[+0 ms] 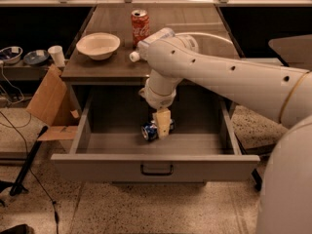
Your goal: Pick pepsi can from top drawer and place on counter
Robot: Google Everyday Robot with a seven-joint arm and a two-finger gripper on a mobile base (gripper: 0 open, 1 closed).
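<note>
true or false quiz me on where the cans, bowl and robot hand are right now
1. The small blue aluminium can lies on its side inside the open grey drawer. True.
2. The red cola can lies in the drawer too. False: it stands upright on the dark wood-grain counter.
3. The robot's hand is down inside the drawer, right at the blue can. True.
4. The round white bowl sits on the floor. False: it is on the counter, left of the red cola can.
</note>
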